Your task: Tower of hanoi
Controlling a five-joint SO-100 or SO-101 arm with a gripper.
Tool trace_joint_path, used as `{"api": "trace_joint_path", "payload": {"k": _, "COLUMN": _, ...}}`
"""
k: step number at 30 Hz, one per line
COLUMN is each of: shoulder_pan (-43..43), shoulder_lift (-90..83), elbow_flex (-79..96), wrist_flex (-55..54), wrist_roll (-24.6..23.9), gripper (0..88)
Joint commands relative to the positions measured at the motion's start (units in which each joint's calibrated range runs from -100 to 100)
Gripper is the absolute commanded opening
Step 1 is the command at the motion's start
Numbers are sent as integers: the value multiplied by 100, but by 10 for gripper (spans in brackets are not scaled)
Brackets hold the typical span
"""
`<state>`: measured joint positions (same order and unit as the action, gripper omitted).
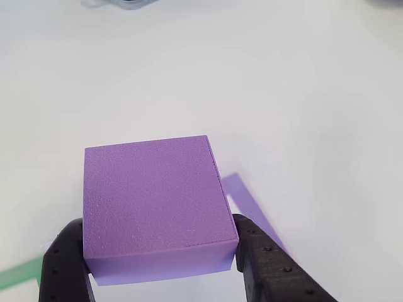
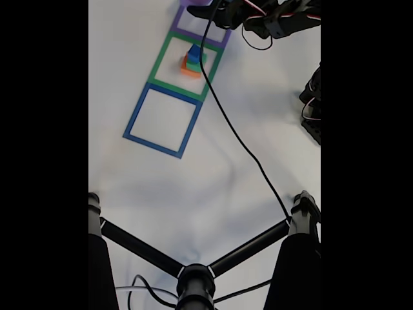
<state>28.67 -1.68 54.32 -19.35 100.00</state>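
Purple slab (image 1: 154,204) sitting between the two black gripper (image 1: 160,261) fingers in the other view, left finger (image 1: 63,264) at its near-left corner, right finger (image 1: 264,261) at its near-right corner. Fingers pinching the slab on both sides, touching its edges. Slab top facing up, slightly rotated, hovering or resting over white table (image 1: 302,94); cannot tell which. Purple tape strip (image 1: 249,201) showing just right of the slab, green tape strip (image 1: 19,274) peeking out at near left.

In the fixed view, arm (image 2: 271,16) reaching in at far right, black cable (image 2: 232,129) trailing from it toward the near side. A sliver of purple slab showing at the far edge by the purple tape square (image 2: 200,27). Orange block (image 2: 190,70), green block (image 2: 191,61) and blue cube (image 2: 194,51) stacking inside the green tape square (image 2: 158,64), orange lowest, blue on top. Blue tape square (image 2: 135,123) lying nearest, adjoining the green one. Black stand legs (image 2: 142,248) crossing the near part of the view.
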Motion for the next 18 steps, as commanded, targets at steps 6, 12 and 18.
{"api": "trace_joint_path", "payload": {"k": 6, "shoulder_pan": -271, "shoulder_lift": -1939, "elbow_flex": -2829, "wrist_flex": 4675, "wrist_roll": 0, "gripper": 180}}
{"api": "trace_joint_path", "payload": {"k": 12, "shoulder_pan": -888, "shoulder_lift": -2292, "elbow_flex": -5255, "wrist_flex": 7435, "wrist_roll": 0, "gripper": 177}}
{"api": "trace_joint_path", "payload": {"k": 18, "shoulder_pan": -1719, "shoulder_lift": -2516, "elbow_flex": -6854, "wrist_flex": 8981, "wrist_roll": 0, "gripper": 177}}
